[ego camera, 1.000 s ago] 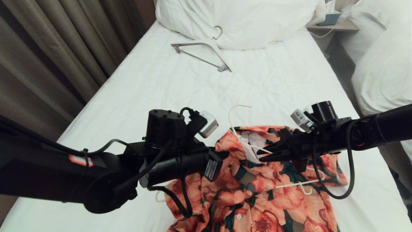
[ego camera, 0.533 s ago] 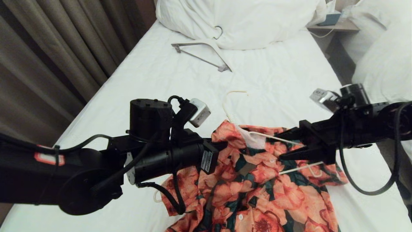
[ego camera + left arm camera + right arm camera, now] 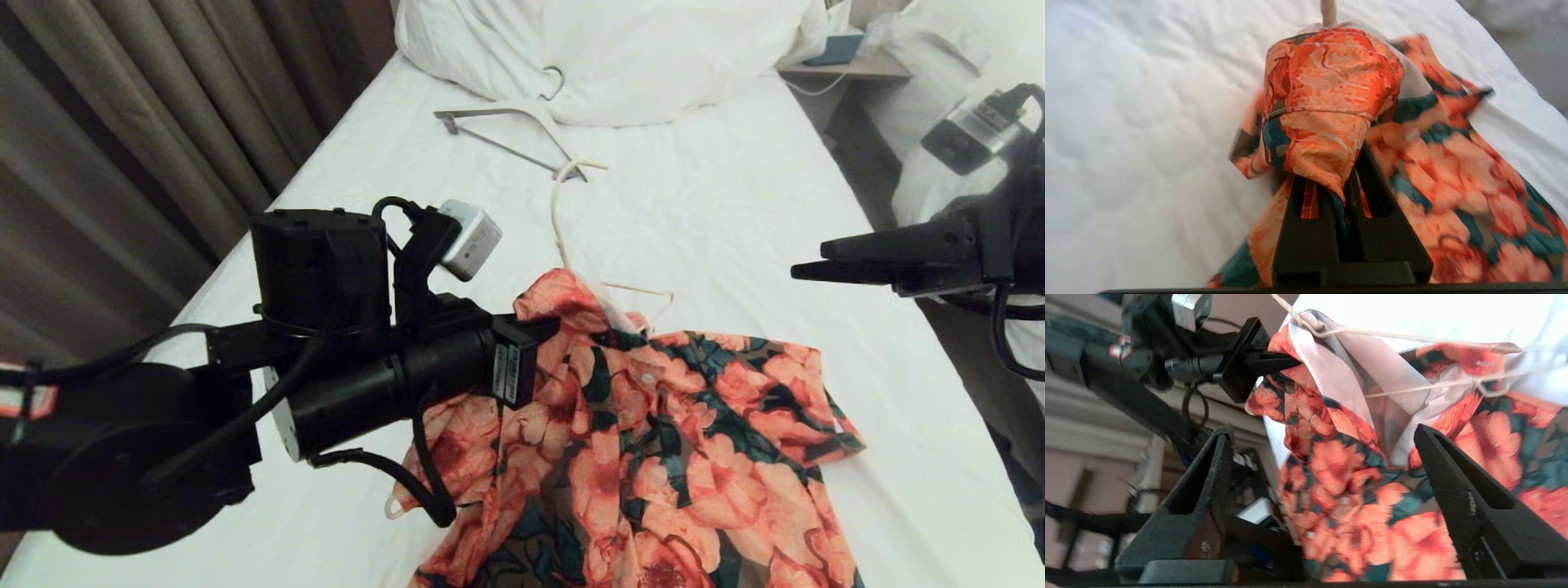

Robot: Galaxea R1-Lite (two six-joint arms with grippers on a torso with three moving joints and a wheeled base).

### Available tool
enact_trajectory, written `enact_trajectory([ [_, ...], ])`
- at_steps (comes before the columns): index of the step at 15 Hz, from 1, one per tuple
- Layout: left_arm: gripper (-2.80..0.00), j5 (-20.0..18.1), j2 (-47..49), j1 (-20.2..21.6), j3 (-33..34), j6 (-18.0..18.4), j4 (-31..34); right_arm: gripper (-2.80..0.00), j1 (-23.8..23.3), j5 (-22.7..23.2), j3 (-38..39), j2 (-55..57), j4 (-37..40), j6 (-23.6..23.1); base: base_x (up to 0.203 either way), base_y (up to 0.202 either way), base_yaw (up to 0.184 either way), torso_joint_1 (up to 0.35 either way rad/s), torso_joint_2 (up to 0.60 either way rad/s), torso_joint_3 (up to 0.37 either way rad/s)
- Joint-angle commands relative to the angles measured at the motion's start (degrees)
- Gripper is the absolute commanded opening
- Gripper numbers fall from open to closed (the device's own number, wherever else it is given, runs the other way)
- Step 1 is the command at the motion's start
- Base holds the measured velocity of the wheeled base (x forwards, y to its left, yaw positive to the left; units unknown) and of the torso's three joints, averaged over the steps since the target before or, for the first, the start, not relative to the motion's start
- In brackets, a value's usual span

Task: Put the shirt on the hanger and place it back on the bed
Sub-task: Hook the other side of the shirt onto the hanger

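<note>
Head view: your left gripper [image 3: 543, 327] holds the shirt [image 3: 653, 441] up over the bed [image 3: 408, 212]; the hanger [image 3: 563, 220] pokes out on top.
Left wrist view: its fingers [image 3: 1306, 204] pinch the cloth tight.
Right wrist view: your right gripper [image 3: 1323, 453] is wide apart, holding nothing.

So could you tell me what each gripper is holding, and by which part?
The left gripper pinches the shirt by a fold near its collar. The right gripper is open and holds nothing.
</note>
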Motion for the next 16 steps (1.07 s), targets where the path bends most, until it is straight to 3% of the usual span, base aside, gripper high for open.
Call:
enact_trajectory([
  [1, -2.8, 0.5, -1.4, -0.5, -0.5, 0.1, 0.0, 0.0, 0.7, -0.1, -0.2, -1.2, -0.1, 0.2, 0.0, 0.0, 0.0, 0.0, 0.0, 0.0],
  [3, -2.8, 0.3, -2.5, -0.5, -0.9, 0.0, 0.0, 0.0, 1.8, -3.3, -1.6, -0.7, 0.1, 0.9, 0.0, 0.0, 0.0, 0.0, 0.0, 0.0],
  [5, -2.8, -0.1, -2.5, -0.6, -1.0, 0.0, 0.1, 0.0, 4.2, -9.7, -3.7, 0.7, 0.9, 5.2, 0.0, 0.0, 0.0, 0.0, 0.0, 0.0],
  [7, -2.8, -0.3, -3.1, -1.3, -1.3, -0.7, 0.0, 0.0, 5.7, -14.1, -6.4, 1.4, 5.9, 6.6, 0.0, 0.0, 0.0, 0.0, 0.0, 0.0],
  [10, -2.8, -0.4, -4.4, -1.6, -1.8, -2.8, 0.1, 0.0, 6.4, -15.2, -12.9, 3.1, 16.9, 6.2, 0.0, 0.0, 0.0, 0.0, 0.0, 0.0],
  [12, -2.8, -0.4, -5.1, -1.8, -1.8, -2.9, 0.1, 0.0, 7.8, -16.3, -13.1, 3.5, 17.7, 5.5, 0.0, 0.0, 0.0, 0.0, 0.0, 0.0],
  [13, -2.8, -0.4, -5.6, -1.9, -1.8, -3.0, 0.1, -2.8, 8.8, -17.0, -13.3, 3.7, 18.6, 5.5, 0.0, 0.0, 0.0, 0.0, 0.0, 0.0],
  [16, -2.8, -0.4, -7.8, -2.0, -2.0, -4.2, 0.1, -2.8, 14.0, -24.8, -13.8, 5.0, 21.4, 5.5, 0.0, 0.0, 0.0, 0.0, 0.0, 0.0],
])
